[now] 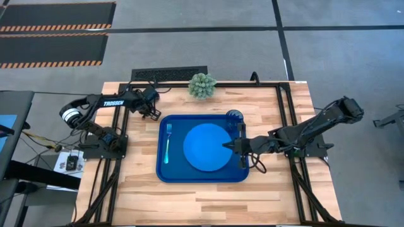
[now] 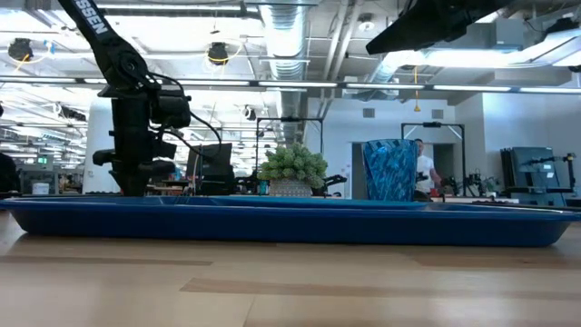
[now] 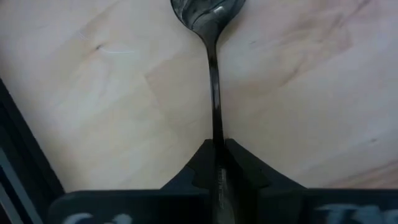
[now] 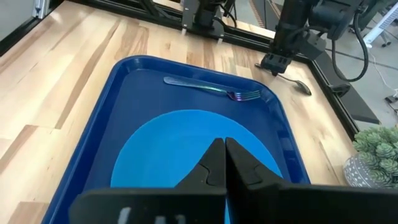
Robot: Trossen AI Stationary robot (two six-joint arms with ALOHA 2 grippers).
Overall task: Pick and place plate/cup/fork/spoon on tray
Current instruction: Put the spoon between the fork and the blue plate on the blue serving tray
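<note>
At the tray's (image 1: 165, 175) three o'clock rim we see the right gripper (image 1: 231, 145) closed on nothing above the plate (image 1: 206, 147), which lies mid-tray. The fork (image 1: 168, 144) sits at the tray's nine o'clock, the cup (image 1: 235, 116) in its one o'clock corner. Beyond the eleven o'clock corner, the left gripper (image 3: 217, 163) pinches the spoon (image 3: 212, 81) by its handle end on the table (image 1: 208, 195). We judge that such a thin, far-back grip may let it pivot or slip while lifting.

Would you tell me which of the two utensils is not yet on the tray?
The spoon: it lies on bare wood, its handle between the left gripper's fingers, while the fork lies inside the tray.
</note>
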